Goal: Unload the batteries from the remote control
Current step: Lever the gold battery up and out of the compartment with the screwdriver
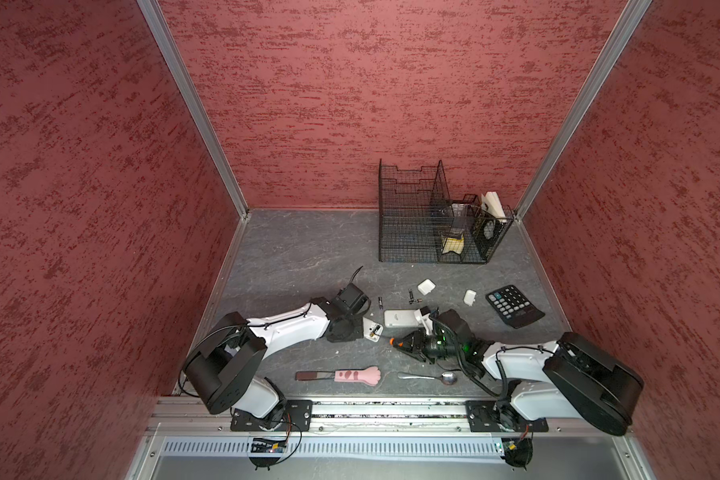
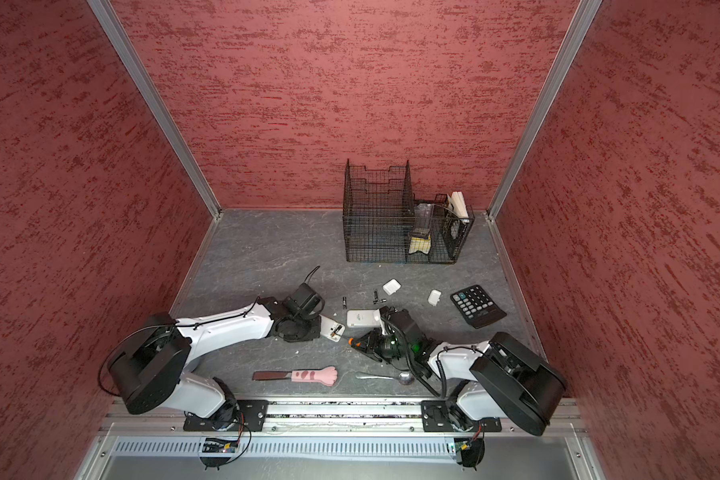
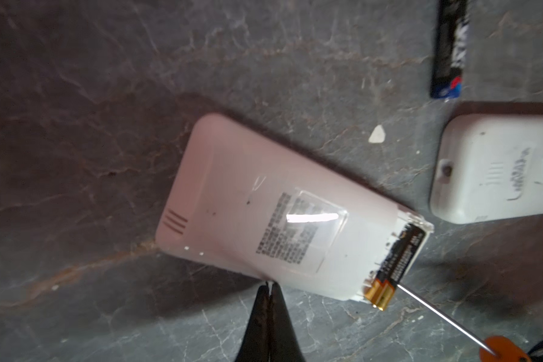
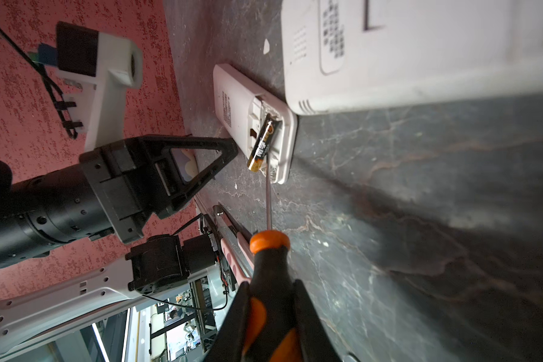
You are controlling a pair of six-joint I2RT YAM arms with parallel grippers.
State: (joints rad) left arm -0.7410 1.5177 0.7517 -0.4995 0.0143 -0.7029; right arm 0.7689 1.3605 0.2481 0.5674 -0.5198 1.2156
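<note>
This looks like the prying step: the right end effector (image 4: 271, 294) pinches the screwdriver (image 4: 269, 243), its tip under the battery (image 3: 395, 260), which is half-lifted from the open bay of the remote (image 3: 264, 213). The left end effector (image 3: 268, 290), pressed together, sits at the remote's edge. The next move probably calls for gentle upward levering. Whether another battery lies inside the remote is hidden.

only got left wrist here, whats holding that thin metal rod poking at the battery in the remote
observer: the right end effector is shut on an orange-handled screwdriver; that rod is its shaft.
operator: any others out already? i see one loose battery
observer: yes, in a top view what look like two more loose batteries lie beside a white cover.
</note>
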